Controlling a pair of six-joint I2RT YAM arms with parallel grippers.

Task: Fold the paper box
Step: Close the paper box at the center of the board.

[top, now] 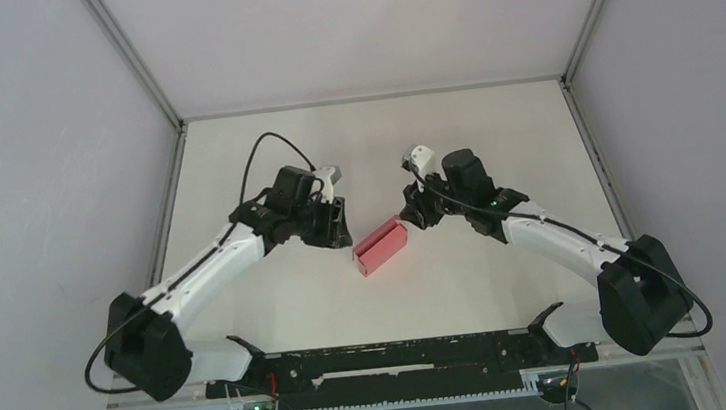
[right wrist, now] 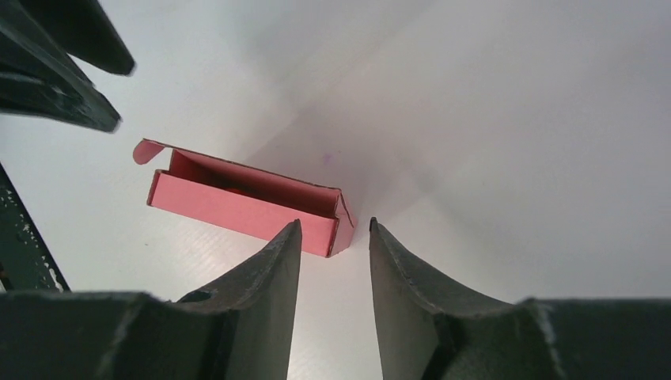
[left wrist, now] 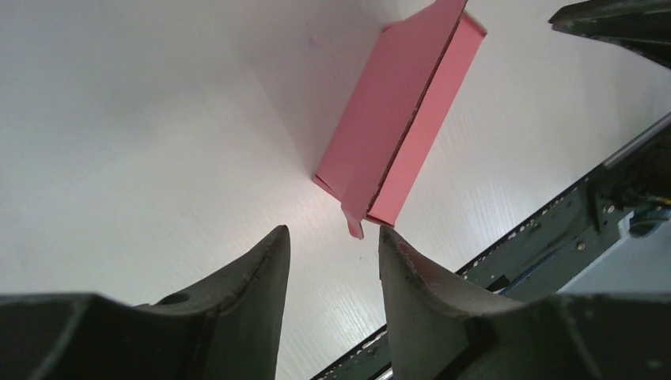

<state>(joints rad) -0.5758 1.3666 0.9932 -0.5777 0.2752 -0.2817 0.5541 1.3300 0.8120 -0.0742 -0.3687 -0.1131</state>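
Just beside right pincer (right wrist: 334, 225), paper box (right wrist: 237, 210)

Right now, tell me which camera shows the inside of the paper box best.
Right wrist: it looks into the open paper box, showing its inner walls and the curled end tab. Left wrist shows only outer panels and an end flap. Top external shows it small, interior unclear.

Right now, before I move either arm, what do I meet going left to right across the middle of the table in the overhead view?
left gripper → pink paper box → right gripper
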